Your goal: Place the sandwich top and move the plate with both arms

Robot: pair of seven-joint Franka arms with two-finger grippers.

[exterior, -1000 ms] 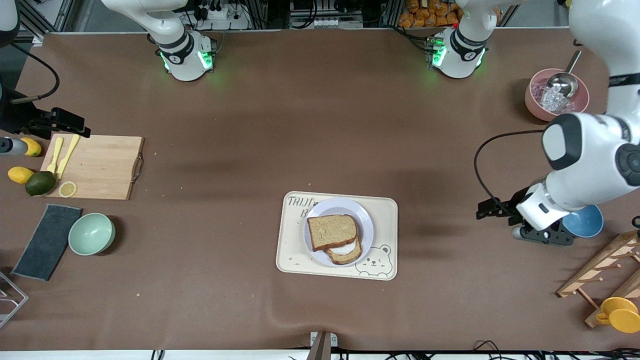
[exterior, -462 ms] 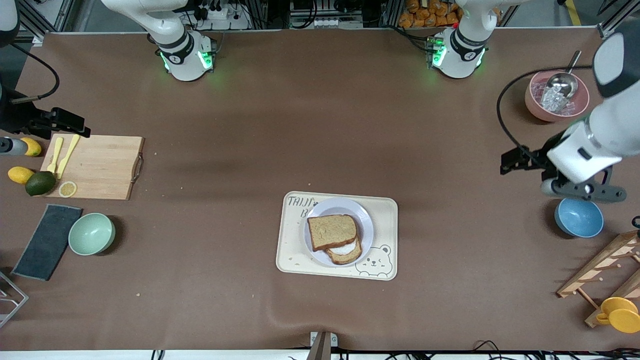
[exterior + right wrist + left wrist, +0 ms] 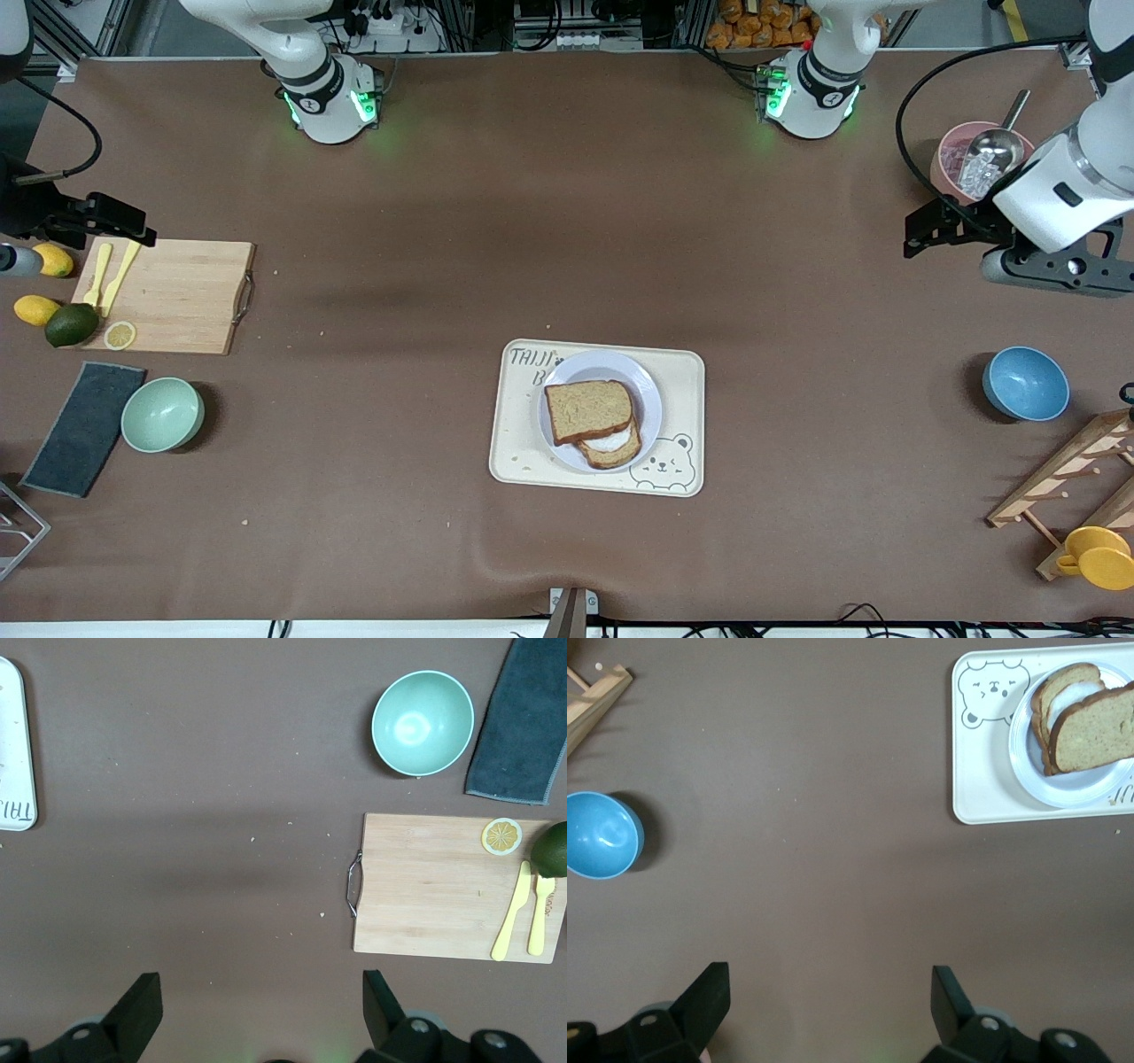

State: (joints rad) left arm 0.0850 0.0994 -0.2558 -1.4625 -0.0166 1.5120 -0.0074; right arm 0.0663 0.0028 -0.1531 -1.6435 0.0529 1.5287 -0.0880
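While the sandwich top (image 3: 588, 410) lies on the egg slice (image 3: 613, 446), both are carried by the plate (image 3: 645, 381) on the bear-print tray (image 3: 687, 416) at mid-table. From the front, the left gripper (image 3: 1099, 270) is seen up over bare table at the left arm's end, between the pink bowl (image 3: 948, 186) and the blue bowl (image 3: 1026, 383); its fingers (image 3: 709, 997) are shown spread apart only by the left wrist view. The right gripper (image 3: 257, 1014), jaws likewise parted, is caught over bare table beside the cutting board (image 3: 434, 890), the mint bowl (image 3: 423, 723) nearby.
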